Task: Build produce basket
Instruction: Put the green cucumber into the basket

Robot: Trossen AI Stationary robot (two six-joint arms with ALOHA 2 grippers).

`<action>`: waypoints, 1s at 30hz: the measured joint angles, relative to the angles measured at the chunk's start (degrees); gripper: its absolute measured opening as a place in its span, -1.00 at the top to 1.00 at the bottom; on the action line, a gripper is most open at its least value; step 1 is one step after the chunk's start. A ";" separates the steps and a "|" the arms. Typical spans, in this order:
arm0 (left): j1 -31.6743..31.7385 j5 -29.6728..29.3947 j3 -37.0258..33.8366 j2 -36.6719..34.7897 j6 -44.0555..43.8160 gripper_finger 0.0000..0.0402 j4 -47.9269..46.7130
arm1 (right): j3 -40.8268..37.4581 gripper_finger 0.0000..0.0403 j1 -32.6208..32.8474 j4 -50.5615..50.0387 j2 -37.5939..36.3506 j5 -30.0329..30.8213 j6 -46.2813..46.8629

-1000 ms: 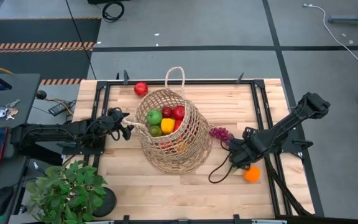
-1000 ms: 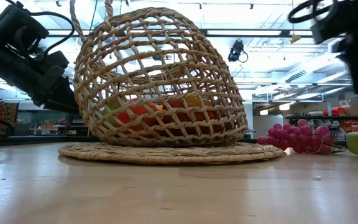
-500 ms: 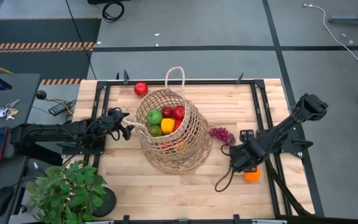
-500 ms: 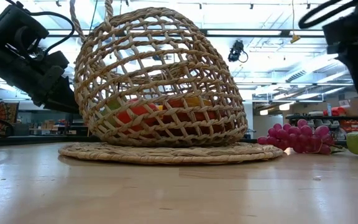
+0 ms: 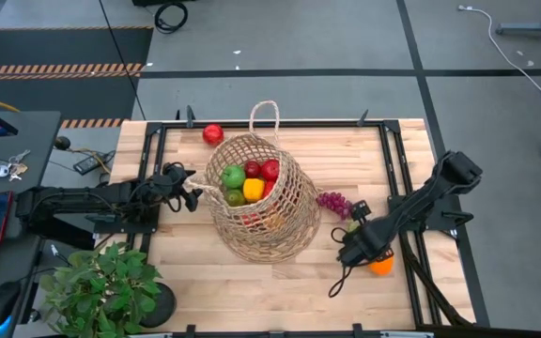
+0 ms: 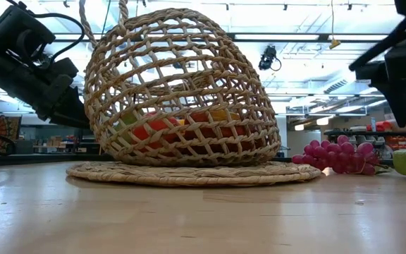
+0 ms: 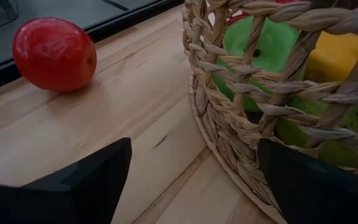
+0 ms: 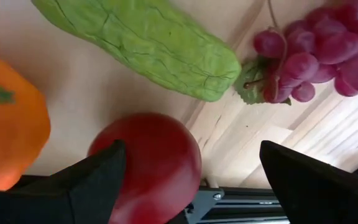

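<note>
Now we are seeing the basket [image 5: 263, 199] sitting in the middle of the table [image 5: 364, 150], with fruit inside. Our right gripper [image 5: 353, 246] is hanging, fingers spread wide, over a red ball [image 8: 148, 167], an orange [image 5: 381, 266], a green piece [image 8: 138, 45] and grapes [image 5: 333, 201]. Our left gripper [image 5: 188, 192] is waiting, also wide apart, beside the basket near a red apple [image 5: 213, 133].
</note>
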 joint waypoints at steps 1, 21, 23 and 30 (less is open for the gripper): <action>0.00 0.00 0.00 0.01 -0.01 -0.78 0.00 | 0.00 -0.85 0.02 -0.02 0.60 0.00 0.01; -0.01 0.00 0.00 0.00 0.00 -0.78 0.02 | 7.99 -0.85 0.09 -7.01 9.15 5.59 -5.83; 0.00 0.00 0.00 0.01 0.00 -0.78 0.01 | 8.07 -0.85 0.11 -7.79 9.01 5.64 -9.29; 0.00 0.00 0.01 0.01 -0.02 -0.78 0.02 | 8.07 -0.85 0.11 -13.32 8.67 6.90 -17.00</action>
